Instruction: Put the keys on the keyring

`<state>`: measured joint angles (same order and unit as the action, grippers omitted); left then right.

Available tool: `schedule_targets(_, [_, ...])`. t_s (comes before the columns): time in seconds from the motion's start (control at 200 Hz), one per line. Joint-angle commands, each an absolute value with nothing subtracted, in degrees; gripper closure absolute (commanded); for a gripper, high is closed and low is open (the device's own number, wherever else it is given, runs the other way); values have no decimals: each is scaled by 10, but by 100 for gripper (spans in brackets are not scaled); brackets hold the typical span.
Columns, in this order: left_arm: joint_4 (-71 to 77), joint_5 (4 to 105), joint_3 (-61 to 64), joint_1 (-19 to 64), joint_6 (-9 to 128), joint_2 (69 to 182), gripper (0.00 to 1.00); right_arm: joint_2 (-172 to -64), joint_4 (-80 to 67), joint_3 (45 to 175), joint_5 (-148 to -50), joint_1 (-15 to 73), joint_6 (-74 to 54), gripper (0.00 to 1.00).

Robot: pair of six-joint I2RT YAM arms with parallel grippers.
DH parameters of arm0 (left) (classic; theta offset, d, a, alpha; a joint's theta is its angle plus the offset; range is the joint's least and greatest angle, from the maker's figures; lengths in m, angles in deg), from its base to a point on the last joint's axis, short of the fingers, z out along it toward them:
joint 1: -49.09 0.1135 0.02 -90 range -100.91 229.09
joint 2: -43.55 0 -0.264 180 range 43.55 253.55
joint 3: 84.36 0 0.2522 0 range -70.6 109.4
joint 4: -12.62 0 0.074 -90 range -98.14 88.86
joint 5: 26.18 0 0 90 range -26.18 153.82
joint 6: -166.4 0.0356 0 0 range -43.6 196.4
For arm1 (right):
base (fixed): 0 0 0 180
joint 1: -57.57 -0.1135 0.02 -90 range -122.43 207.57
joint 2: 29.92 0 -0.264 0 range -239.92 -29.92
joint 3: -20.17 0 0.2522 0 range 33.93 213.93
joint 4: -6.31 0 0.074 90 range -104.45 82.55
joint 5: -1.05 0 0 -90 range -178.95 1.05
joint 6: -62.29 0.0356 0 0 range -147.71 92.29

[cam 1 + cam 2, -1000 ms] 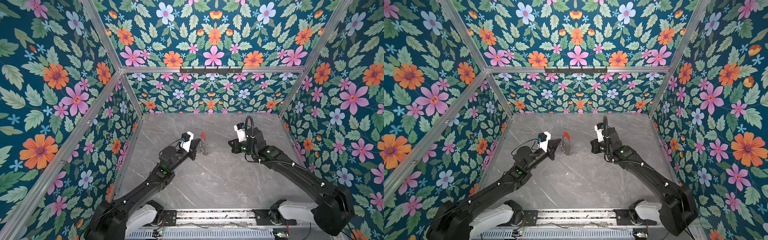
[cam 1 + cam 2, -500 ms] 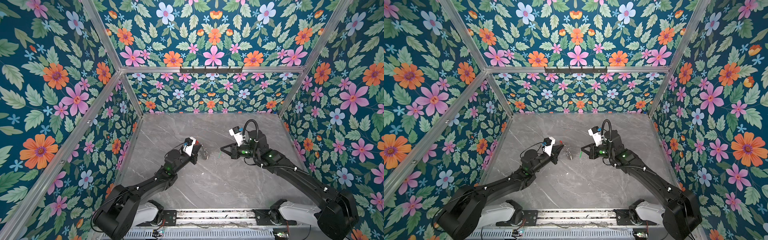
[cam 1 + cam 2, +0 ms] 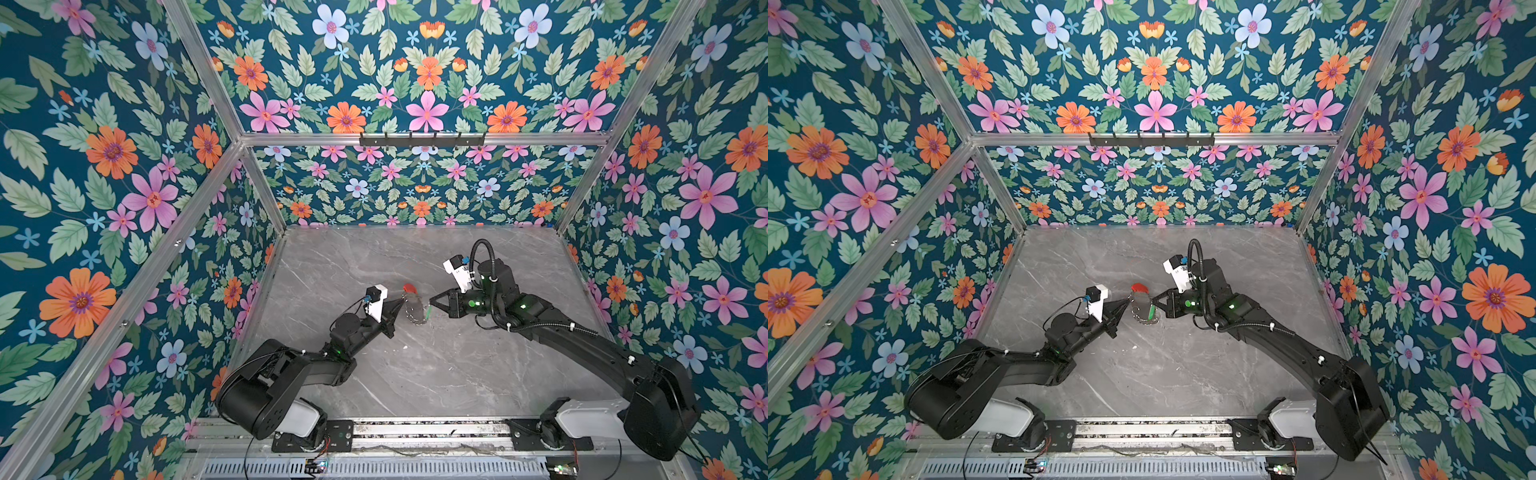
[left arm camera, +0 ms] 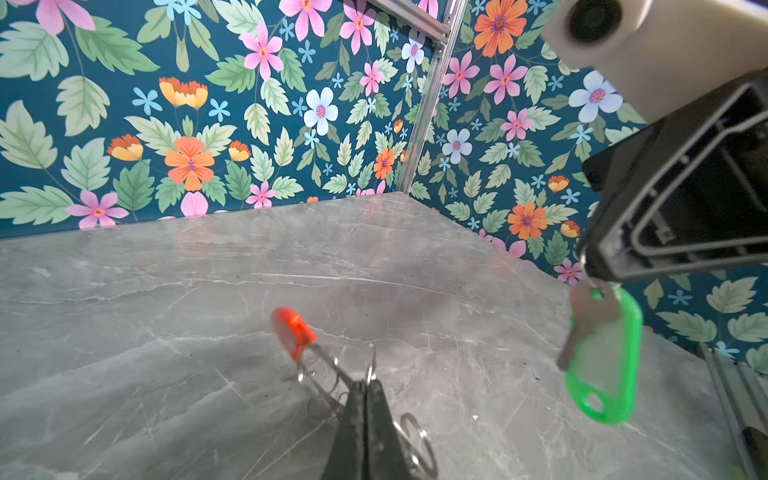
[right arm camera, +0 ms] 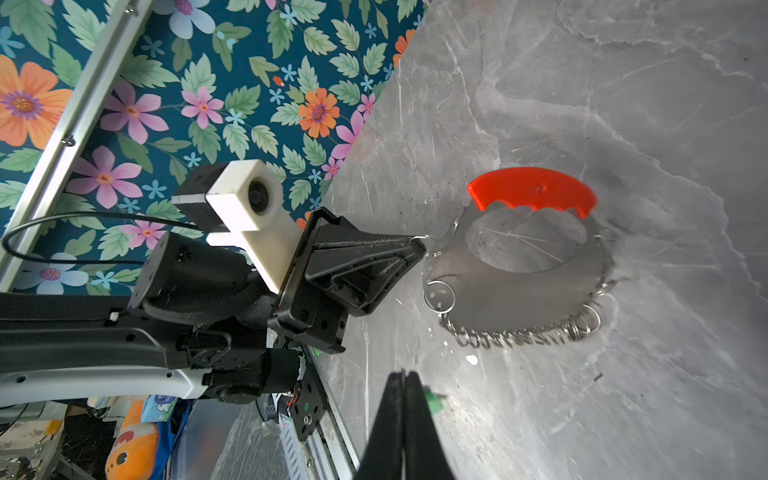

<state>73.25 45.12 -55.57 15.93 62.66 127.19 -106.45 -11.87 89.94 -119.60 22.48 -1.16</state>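
With left gripper (image 5: 419, 245) clamped shut on one small rim loop (image 5: 432, 246), holding the keyring (image 5: 519, 299) upright mid table (image 3: 415, 374), and right gripper (image 5: 403, 378) pinched shut on the key (image 4: 602, 361) just beside it, the ring could swivel on that loop and the key miss.

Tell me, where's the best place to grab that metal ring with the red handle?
Its bare flat rim just below the red arc, pinched from the side across the thin plate, not by a small rim loop as the left gripper holds the keyring now. It stands upright and small loops crowd the lower rim, so that edge looks clearest.
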Motion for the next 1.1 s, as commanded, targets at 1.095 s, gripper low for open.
schedule_targets(1.095, [815,421,-572,159,602,1258,100,-1222,-105,1010,-1298,204,-23,100])
